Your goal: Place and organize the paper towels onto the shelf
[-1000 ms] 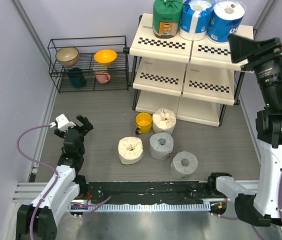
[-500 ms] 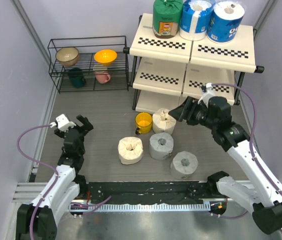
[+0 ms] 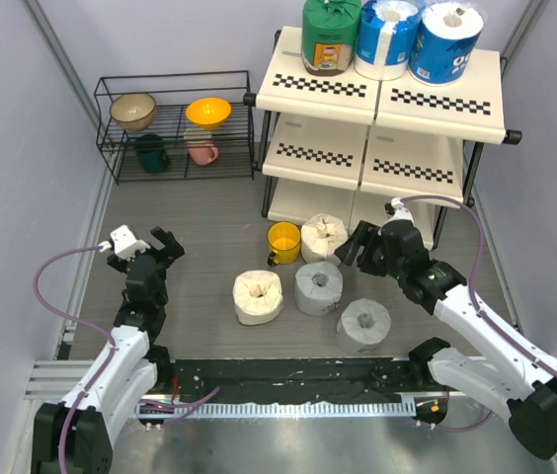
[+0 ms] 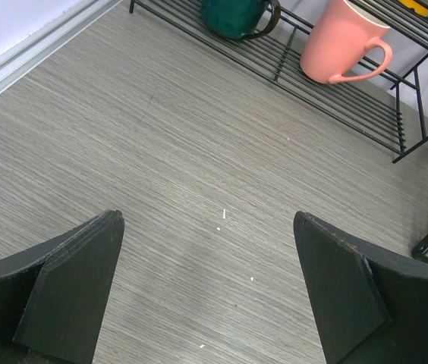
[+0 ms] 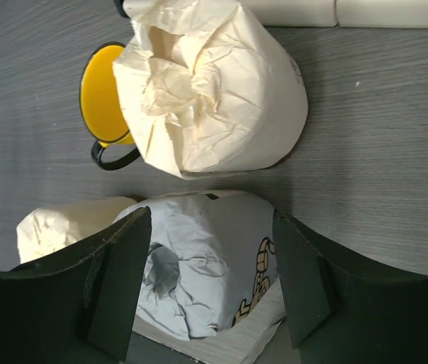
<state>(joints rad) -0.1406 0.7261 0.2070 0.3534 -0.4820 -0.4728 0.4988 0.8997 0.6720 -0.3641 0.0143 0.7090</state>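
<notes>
The shelf point(image 3: 382, 99) stands at the back right with a green-wrapped roll point(image 3: 331, 35) and two blue-and-white rolls point(image 3: 387, 38) point(image 3: 446, 41) on its top tier. On the floor stand two cream rolls point(image 3: 324, 238) point(image 3: 258, 296) and two grey-white rolls point(image 3: 318, 287) point(image 3: 363, 326). My right gripper point(image 3: 358, 249) is open, low, just right of the back cream roll. In the right wrist view its open fingers point(image 5: 115, 280) frame a grey-white roll point(image 5: 206, 273), with a cream roll point(image 5: 214, 91) beyond. My left gripper point(image 3: 145, 249) is open and empty over bare floor at the left point(image 4: 210, 288).
A yellow cup point(image 3: 282, 242) stands against the back cream roll and shows in the right wrist view point(image 5: 104, 98). A low black wire rack point(image 3: 175, 123) at the back left holds bowls and mugs, with a pink mug point(image 4: 343, 42) and a green mug point(image 4: 237, 15).
My right arm has swung down from high at the right edge toward the floor, its gripper now low beside the rolls. The left arm and the rolls have not moved.
</notes>
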